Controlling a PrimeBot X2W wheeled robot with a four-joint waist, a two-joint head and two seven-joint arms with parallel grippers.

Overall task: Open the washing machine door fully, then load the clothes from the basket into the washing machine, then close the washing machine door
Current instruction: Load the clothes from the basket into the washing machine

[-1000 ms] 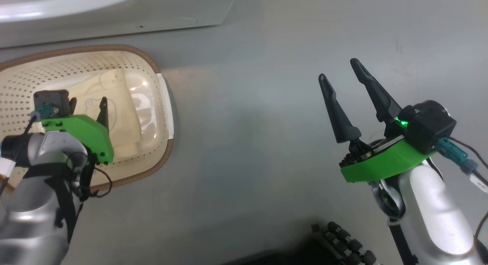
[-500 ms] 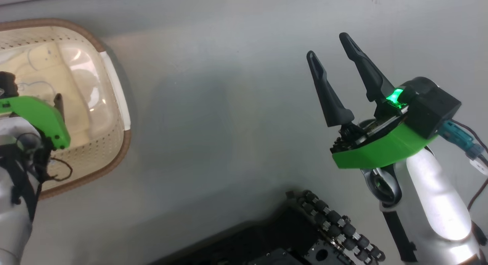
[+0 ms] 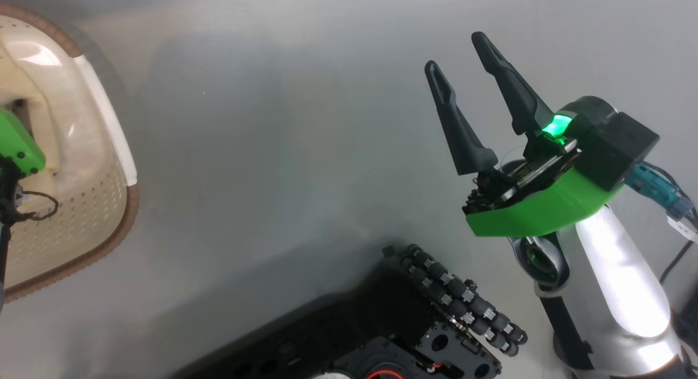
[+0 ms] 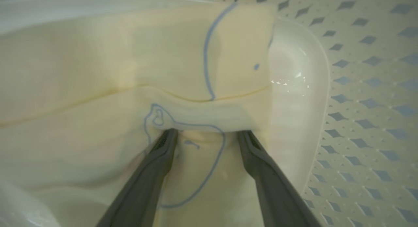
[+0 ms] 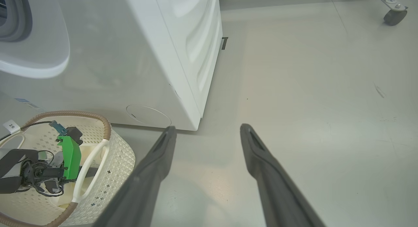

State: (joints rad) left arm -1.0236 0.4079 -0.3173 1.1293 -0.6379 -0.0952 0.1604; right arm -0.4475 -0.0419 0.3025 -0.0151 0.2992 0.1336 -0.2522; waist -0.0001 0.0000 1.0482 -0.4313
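1. Cream-yellow cloth: the clothes (image 4: 98,89) are soft and folded flat, marked with thin blue line drawings. In your left wrist view one long crease runs left to right across the stack.
2. Your left tool (image 4: 207,134) is down inside the basket (image 3: 82,215). Its jaws are spread wide and both dark tips press into the top fold, with a hump of fabric between them — nothing is pinched.
3. The basket is cream plastic with sides pierced by small diamond holes. It has a brown woven-looking rim and a smooth white handle (image 3: 106,122) on the end nearest your right tool (image 3: 455,50).
4. In your right wrist view the basket stands on the floor (image 3: 272,122), just in front of the washing machine (image 5: 183,57), a glossy white box with a moulded side panel.
5. Your right tool hangs over bare floor, well apart from the basket. Its jaws are wide apart and empty, and the long tapered fingers point up the head view.
6. The floor is grey, smooth and faintly reflective.
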